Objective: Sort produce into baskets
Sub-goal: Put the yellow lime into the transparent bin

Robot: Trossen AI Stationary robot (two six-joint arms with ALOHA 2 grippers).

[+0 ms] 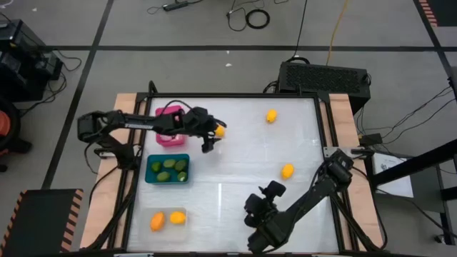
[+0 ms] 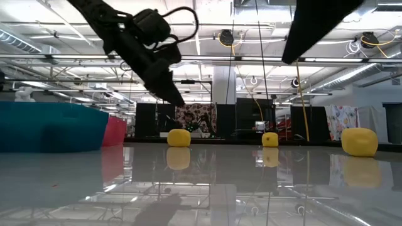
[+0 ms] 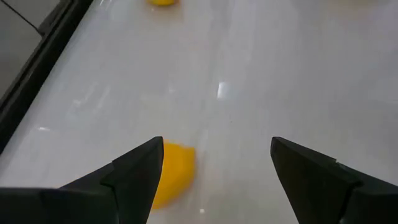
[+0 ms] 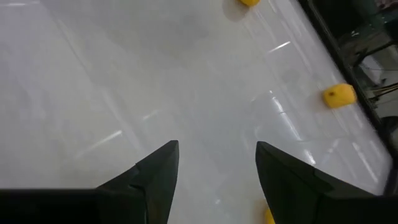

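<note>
1. I take the teal basket as my landmark; it sits on the left part of the white table and holds several dark green ovals.
2. The pink basket stands just beyond the teal basket, on its far side, and my left arm reaches across over it.
3. The clear basket sits on the near side of the teal basket, with two orange fruits inside.
4. My left gripper hangs beyond and to the right of the teal basket, its fingers spread apart and holding nothing.
5. A yellow fruit lies on the table just beside that gripper; in the left wrist view it shows next to one finger, and I cannot tell if they touch.
6. Another yellow fruit lies well to the right of the teal basket, near the table's far edge.
7. A third yellow fruit lies far to the right of the teal basket, about level with it.
8. My right gripper waits to the right of the teal basket and nearer the table's front edge, with its fingers apart and empty.
</note>
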